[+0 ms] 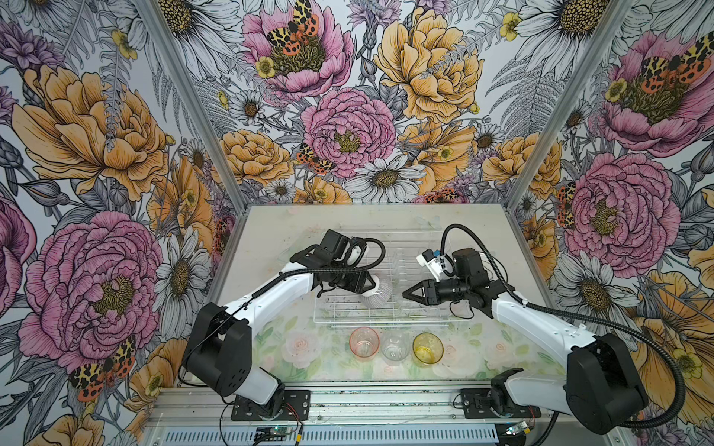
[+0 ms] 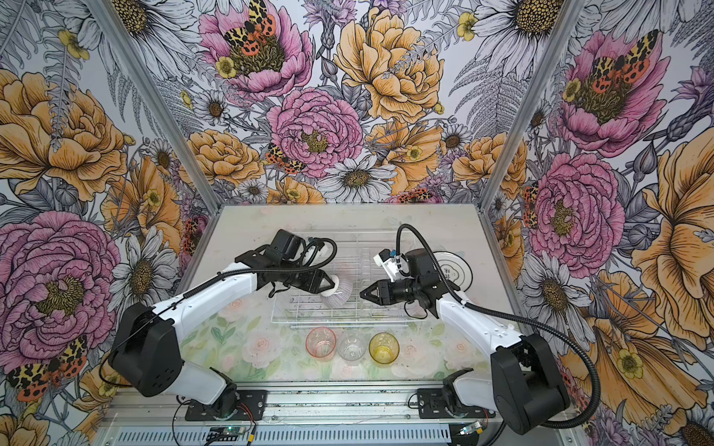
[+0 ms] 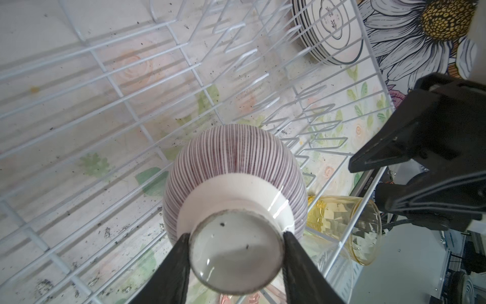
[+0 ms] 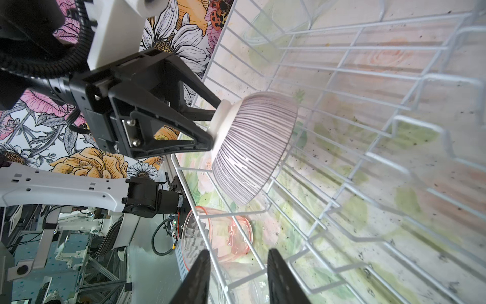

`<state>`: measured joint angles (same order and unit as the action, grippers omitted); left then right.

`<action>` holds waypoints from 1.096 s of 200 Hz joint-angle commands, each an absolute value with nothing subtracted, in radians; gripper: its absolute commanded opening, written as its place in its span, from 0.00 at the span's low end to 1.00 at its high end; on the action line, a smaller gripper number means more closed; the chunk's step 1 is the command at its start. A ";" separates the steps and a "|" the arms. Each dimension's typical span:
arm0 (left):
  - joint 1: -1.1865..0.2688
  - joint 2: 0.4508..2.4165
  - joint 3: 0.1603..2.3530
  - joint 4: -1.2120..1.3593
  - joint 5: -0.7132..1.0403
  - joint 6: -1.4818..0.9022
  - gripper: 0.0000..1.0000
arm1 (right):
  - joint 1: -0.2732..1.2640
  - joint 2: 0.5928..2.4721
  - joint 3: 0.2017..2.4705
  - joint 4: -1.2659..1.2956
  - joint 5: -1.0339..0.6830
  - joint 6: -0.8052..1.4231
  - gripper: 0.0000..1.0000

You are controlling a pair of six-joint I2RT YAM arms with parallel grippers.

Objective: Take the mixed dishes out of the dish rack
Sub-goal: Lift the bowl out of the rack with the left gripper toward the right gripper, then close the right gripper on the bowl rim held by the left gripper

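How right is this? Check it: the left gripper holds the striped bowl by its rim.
Wrong in one respect: the left gripper holds the striped bowl by its foot, not its rim. The left wrist view shows its fingers either side of the foot.

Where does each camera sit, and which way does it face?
Top views: high behind the robot, looking down at the dish rack; left arm and right arm show.
Left wrist: behind the left gripper, facing the bowl it clamps; its fingers show.
Right wrist: behind the right gripper, facing that bowl from opposite; its fingers show.
Shared: all views show the bowl.
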<state>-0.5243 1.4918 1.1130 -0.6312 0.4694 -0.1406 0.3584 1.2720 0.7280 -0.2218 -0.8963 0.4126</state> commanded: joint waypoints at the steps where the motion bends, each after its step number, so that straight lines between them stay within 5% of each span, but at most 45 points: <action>1: -0.499 1.436 1.096 -0.508 0.580 -0.179 0.49 | 0.355 1.271 0.720 -0.157 -0.935 0.429 0.36; 109: -0.460 1.402 1.027 -0.352 0.714 -0.257 0.49 | 0.356 1.259 0.602 0.292 -1.006 0.667 0.34; 219: -0.442 1.400 0.962 -0.136 0.825 -0.379 0.48 | 0.356 1.269 0.580 0.435 -1.005 0.746 0.35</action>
